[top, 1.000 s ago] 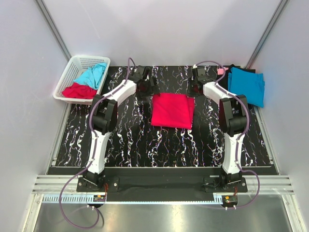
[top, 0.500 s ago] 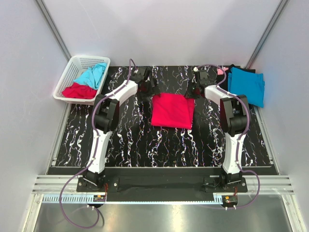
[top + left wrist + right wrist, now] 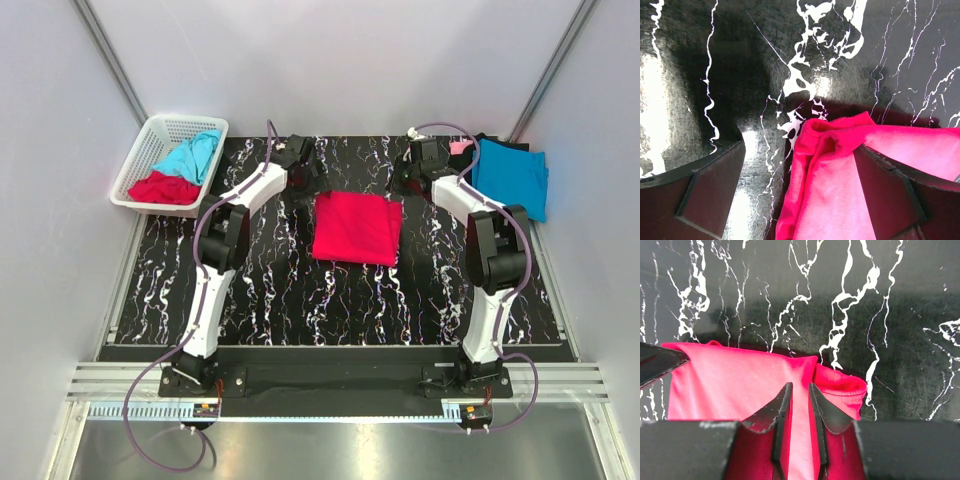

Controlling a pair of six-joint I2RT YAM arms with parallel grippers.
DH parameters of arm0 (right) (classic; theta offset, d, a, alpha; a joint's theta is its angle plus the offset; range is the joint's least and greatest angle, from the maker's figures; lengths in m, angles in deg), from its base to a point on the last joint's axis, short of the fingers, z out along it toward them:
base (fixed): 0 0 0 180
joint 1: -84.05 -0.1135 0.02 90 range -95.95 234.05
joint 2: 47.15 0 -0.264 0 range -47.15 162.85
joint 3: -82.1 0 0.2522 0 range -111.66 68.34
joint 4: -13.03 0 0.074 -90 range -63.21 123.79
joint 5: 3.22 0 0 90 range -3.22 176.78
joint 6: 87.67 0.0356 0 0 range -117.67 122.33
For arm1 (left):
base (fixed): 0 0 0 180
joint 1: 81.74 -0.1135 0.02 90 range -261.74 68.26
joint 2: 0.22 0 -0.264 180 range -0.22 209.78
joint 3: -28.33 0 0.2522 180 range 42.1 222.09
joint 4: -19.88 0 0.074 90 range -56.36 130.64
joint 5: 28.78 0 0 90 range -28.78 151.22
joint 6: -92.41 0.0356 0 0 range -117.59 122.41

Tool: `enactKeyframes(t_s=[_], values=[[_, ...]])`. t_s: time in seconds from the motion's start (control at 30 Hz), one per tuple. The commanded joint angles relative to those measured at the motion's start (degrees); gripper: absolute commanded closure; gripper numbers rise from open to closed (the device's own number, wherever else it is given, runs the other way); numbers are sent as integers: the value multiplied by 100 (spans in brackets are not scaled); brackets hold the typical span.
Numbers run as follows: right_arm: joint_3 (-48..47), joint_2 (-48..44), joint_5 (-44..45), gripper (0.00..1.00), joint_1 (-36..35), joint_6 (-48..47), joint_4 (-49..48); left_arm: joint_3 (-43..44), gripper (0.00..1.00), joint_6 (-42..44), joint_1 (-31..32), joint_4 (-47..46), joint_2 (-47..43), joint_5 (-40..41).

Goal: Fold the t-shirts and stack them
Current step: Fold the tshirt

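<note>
A crimson t-shirt [image 3: 357, 228] lies folded into a rectangle in the middle of the black marbled table [image 3: 260, 290]. My left gripper [image 3: 309, 186] hangs at its far left corner, open wide. In the left wrist view that corner [image 3: 830, 165] bunches up between the fingers [image 3: 710, 195]. My right gripper [image 3: 405, 183] is over the far right corner. Its jaws [image 3: 799, 387] stand a narrow gap apart just above the red cloth [image 3: 740, 385], holding nothing. A turquoise t-shirt [image 3: 510, 175] lies folded on a black one [image 3: 497, 146] at the far right.
A white lattice basket [image 3: 165, 128] stands off the table's far left corner, holding a crumpled turquoise shirt [image 3: 192, 155] and a red one [image 3: 163, 187]. A bit of pink cloth [image 3: 459, 147] shows beside the right stack. Grey walls close in the left and right sides.
The right wrist has risen a little, still over the shirt's edge. The left wrist has barely moved. The red t-shirt has stayed put.
</note>
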Motion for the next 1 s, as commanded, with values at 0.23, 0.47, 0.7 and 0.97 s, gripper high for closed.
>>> enactKeyframes(t_s=[0.23,0.47,0.7,0.97], values=[[-52,40,-46,69,-16,-164,-55,219,1,-45,-13,107,192,108],[-114,329,-362,67,-25,-164,-63,307,1,25,-22,107,184,-129],[-228,470,-609,68,-25,-111,-63,325,1,96,-22,90,105,-191],[-325,523,-1022,85,-16,-85,-28,395,12,105,-22,-42,122,-525]])
